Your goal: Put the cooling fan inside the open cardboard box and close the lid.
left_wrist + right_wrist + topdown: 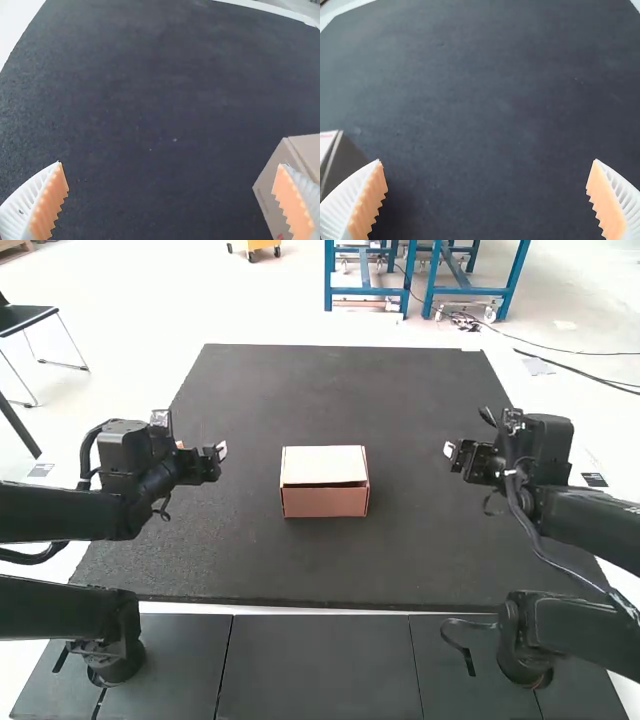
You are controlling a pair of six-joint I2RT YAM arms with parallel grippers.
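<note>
Cardboard box (324, 480), small and brown, lid down on black mat (420, 540): likely light, crushable; grip its side walls. Left gripper (215, 453) and right gripper (453, 453) gape, empty.

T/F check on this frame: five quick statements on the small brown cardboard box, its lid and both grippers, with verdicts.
1. The small brown cardboard box sits near the middle of the black mat. True.
2. Its lid stands upright, wide open. False: it lies down flat over the box.
3. The left gripper is clamped on the box. False: its fingers are spread wide with only mat between them, and the box is off to one side.
4. The right gripper is open and holds nothing. True.
5. Both grippers hang on the same side of the box. False: the high view shows one on each side, apart from it.
</note>
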